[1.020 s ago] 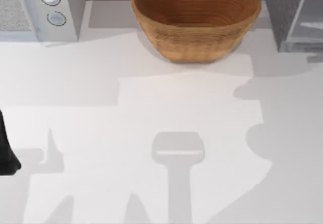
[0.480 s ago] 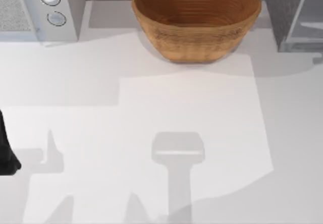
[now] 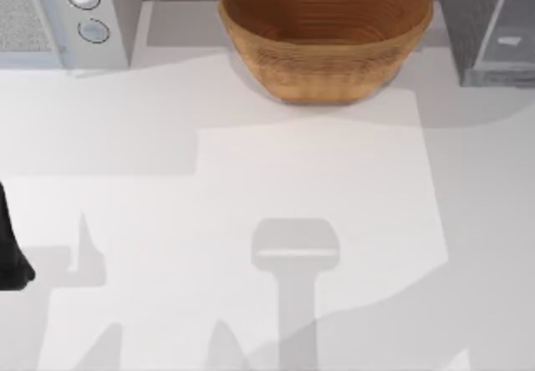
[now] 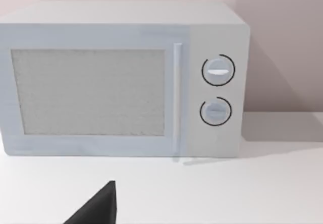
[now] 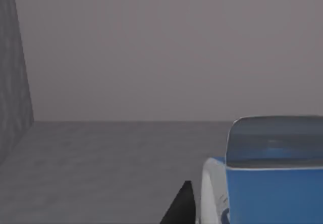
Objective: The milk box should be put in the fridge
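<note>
A white table [image 3: 251,179] seen from above holds a light-grey microwave [image 3: 63,16] at the far left, a brown wicker bowl [image 3: 326,33] at the far middle, and the grey fridge [image 3: 485,24] with its pale glassy panel at the far right. The left arm [image 3: 10,246] sits as a dark shape at the table's left edge; its wrist camera faces the microwave's door and two round knobs [image 4: 218,90], with one dark fingertip [image 4: 98,206] in view. The right wrist camera looks across a grey surface with a speckled dark wall to one side. The blue-and-white milk box [image 5: 267,173] sits close to the lens beside a dark fingertip [image 5: 181,206]. Whether either gripper's jaws are clenched or released cannot be told.
</note>
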Available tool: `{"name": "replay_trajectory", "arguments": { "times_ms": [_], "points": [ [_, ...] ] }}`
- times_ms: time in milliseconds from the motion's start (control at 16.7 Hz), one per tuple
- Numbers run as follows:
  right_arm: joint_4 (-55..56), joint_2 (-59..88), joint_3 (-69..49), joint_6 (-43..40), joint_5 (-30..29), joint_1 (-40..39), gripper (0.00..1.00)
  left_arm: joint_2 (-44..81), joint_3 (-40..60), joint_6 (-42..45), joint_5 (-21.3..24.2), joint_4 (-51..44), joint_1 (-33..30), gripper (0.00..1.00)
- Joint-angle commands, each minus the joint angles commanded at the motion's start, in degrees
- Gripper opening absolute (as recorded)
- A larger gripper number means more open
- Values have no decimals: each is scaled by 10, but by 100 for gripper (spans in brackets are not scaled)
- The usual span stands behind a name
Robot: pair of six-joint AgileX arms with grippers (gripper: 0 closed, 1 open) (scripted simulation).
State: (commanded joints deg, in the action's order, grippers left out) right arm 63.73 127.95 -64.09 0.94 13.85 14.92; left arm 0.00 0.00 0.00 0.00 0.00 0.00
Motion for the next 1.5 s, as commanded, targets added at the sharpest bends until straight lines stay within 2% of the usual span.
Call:
{"name": "replay_trajectory", "arguments": {
  "times_ms": [540, 960, 1500],
  "points": [
    [-145, 103, -247, -1, -23, -22, 0, 0, 0, 0, 0, 0, 0, 100],
    [-164, 116, -279, -1, -26, -25, 0, 0, 0, 0, 0, 0, 0, 100],
    [-164, 116, -279, -1, -26, -25, 68, 0, 0, 0, 0, 0, 0, 100]
  ]
}}
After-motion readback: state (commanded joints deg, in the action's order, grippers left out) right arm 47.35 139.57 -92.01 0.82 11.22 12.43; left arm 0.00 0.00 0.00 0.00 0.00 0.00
